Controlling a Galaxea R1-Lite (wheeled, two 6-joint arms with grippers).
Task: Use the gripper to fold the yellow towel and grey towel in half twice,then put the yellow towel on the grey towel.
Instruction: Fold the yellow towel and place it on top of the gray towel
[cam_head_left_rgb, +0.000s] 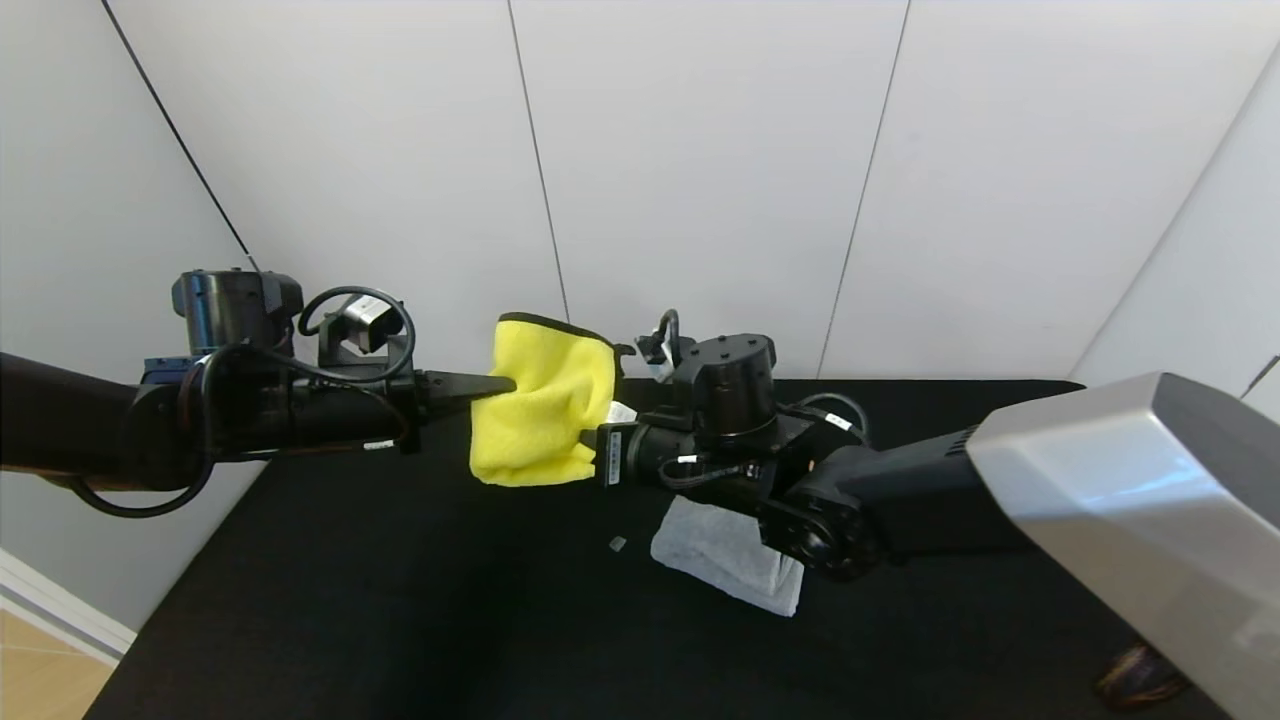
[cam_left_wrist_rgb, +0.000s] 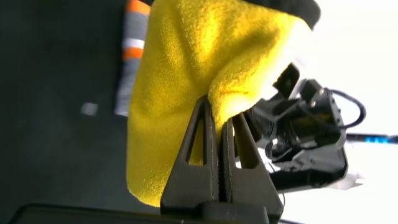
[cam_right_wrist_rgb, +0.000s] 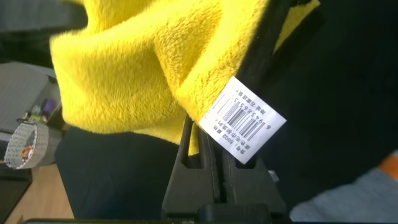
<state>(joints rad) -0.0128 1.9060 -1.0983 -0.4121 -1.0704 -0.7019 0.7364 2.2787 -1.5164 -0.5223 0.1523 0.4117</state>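
- Yellow towel (cam_head_left_rgb: 545, 400) held up above table (cam_head_left_rgb: 400, 620), betw. left gripper (cam_head_left_rgb: 500, 384) & right gripper (cam_head_left_rgb: 597, 452).
- Grey towel (cam_head_left_rgb: 728, 553) on table, below right arm.

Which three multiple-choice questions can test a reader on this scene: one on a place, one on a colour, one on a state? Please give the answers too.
1. Where is the grey towel?
A. on the black table
B. held in the air
C. on the floor

2. Which colour is the towel held up between the two hands?
A. blue
B. yellow
C. white

3. How is the left hand?
A. open, empty
B. shut on the yellow towel
C. resting on the table

Answers: 1 A, it lies on the table under the right hand; 2 B, bright yellow; 3 B, fingers pinch the cloth.
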